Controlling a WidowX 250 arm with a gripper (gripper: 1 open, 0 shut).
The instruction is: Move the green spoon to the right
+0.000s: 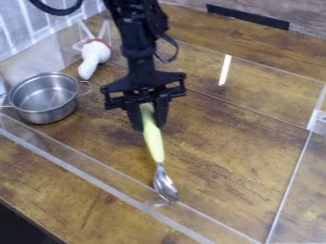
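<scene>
The green spoon (154, 143) hangs tilted from my gripper (144, 116), its yellow-green handle pinched at the top between the black fingers. Its silver bowl (166, 184) points down toward the front and sits at or just above the wooden table; I cannot tell whether it touches. The gripper points straight down over the middle of the table and is shut on the handle's upper end.
A steel pot (44, 97) stands at the left. A white bottle-shaped object with a red part (90, 59) lies behind it. Clear acrylic walls (283, 195) ring the wooden table (242, 143), with a low front edge near the spoon's bowl.
</scene>
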